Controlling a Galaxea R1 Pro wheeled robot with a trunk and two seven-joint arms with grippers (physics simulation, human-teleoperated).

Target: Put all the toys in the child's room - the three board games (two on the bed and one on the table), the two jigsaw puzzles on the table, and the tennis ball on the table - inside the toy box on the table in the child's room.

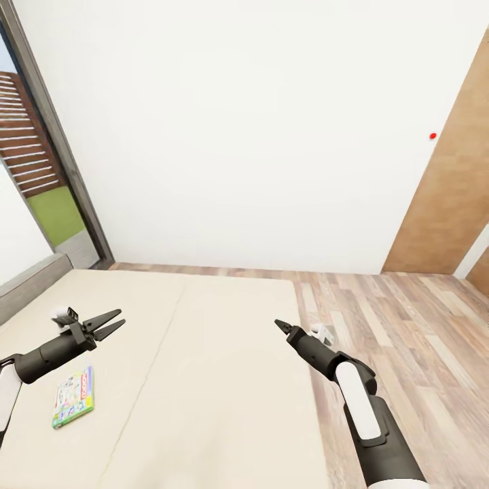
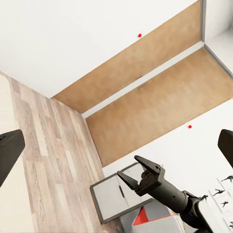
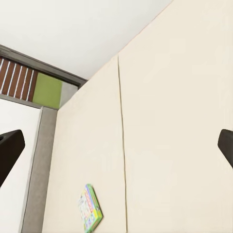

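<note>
- We take the bed (image 1: 204, 380) as our landmark: its plain cream cover spreads across the lower part of the head view, with a faint seam running along its length.
- One board game (image 1: 73, 397) lies flat on the bed cover, near the bed's left side and close to our left arm. It is a colourful box with green edges; nothing rests on it or blocks it.
- The same board game shows in the right wrist view (image 3: 90, 208), flat on the cover, just beside the seam.
- The print on its lid is too small for us to read any lettering.
- Our left gripper (image 1: 107, 324) hangs above the bed, beyond the board game and apart from it. Its two fingers are spread, with nothing between them.
- Our right gripper (image 1: 278, 325) hangs near the bed's right edge. In the left wrist view (image 2: 130, 172) its fingers stand apart and empty.
- Beyond the bed rises a white wall (image 1: 238, 136), bearing a small red dot (image 1: 432, 136).
- To the bed's right lies wood-plank floor (image 1: 407, 326), and past it a brown wooden door (image 1: 455, 190).
- At the bed's left runs the grey padded headboard (image 1: 30, 285), with a dark-framed window (image 1: 41, 136) behind it.
</note>
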